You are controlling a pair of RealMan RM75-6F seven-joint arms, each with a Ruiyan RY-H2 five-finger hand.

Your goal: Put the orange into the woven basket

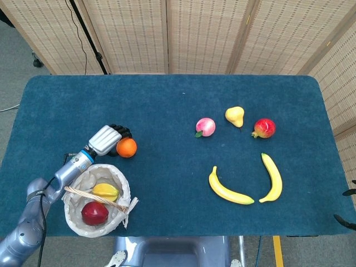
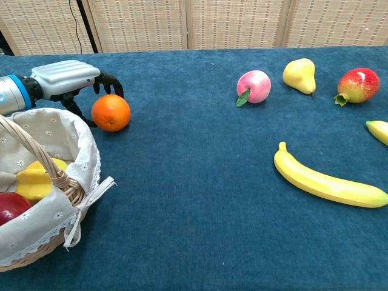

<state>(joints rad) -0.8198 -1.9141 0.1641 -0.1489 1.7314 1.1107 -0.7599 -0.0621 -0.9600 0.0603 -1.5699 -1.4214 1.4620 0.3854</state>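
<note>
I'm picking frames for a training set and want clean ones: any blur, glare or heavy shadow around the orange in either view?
Head view: even, soft light, orange sharp, only a faint shadow under the left robot hand. Chest view: orange crisp with a small highlight, a soft shadow beneath it; the woven basket, close to the lens, looks slightly soft. No strong glare in either.
</note>
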